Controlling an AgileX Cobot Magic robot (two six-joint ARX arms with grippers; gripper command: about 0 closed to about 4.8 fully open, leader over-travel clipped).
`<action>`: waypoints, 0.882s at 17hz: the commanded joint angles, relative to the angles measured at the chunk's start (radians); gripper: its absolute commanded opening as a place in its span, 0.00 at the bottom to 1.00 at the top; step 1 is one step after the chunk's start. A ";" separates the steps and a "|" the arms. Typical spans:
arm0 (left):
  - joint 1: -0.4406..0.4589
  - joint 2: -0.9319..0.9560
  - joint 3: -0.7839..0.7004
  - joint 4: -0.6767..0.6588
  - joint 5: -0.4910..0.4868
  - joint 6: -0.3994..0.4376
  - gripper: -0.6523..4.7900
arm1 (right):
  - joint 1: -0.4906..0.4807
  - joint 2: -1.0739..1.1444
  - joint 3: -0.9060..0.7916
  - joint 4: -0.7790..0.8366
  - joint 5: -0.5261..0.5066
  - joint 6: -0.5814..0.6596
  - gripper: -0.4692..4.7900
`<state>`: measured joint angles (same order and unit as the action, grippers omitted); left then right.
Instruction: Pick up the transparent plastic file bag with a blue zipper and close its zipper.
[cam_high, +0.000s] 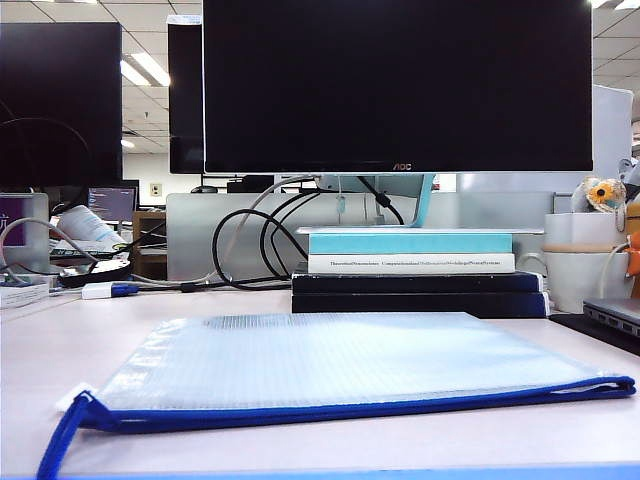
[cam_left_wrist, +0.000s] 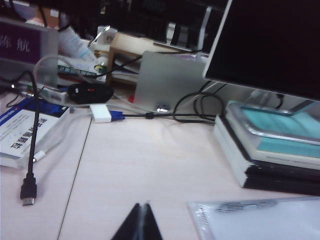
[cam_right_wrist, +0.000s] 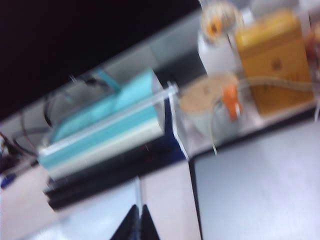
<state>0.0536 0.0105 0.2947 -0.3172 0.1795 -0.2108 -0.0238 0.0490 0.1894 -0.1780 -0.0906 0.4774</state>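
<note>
Plastic this thin should be light, floppy and slick: the transparent plastic file bag (cam_high: 340, 360) lies flat on the counter (cam_high: 60, 345) before the stacked books (cam_high: 415, 275), so I judge the stiffer blue zipper (cam_high: 350, 408) edge nearest the exterior camera — or its cord loop (cam_high: 62, 440) — the place to pinch. My left fingers (cam_left_wrist: 140, 222) and right fingers (cam_right_wrist: 137, 224) are pressed together, holding nothing, above the counter. Only the exterior view shows the zipper — my left wrist view catches just a bag corner (cam_left_wrist: 255, 217), my right a blur.

A stack of teal, white and black books (cam_high: 415, 268) lies on the pale counter (cam_high: 60, 345) beneath a large black monitor (cam_high: 397, 85). Black cables (cam_high: 250, 250) loop beside the stack, and a white ceramic mug (cam_high: 585, 265) stands at its other side.
</note>
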 joint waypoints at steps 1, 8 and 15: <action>-0.001 0.023 0.070 -0.091 0.005 0.075 0.11 | 0.000 0.020 0.080 -0.031 0.006 0.001 0.07; -0.001 0.281 0.336 -0.190 0.050 0.399 0.11 | 0.016 0.367 0.354 -0.075 -0.185 -0.067 0.07; -0.002 0.574 0.403 -0.340 0.278 0.488 0.11 | 0.294 0.684 0.420 -0.079 -0.425 -0.085 0.07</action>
<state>0.0536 0.5705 0.6930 -0.6567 0.3740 0.2726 0.2279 0.7116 0.6041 -0.2626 -0.5064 0.4137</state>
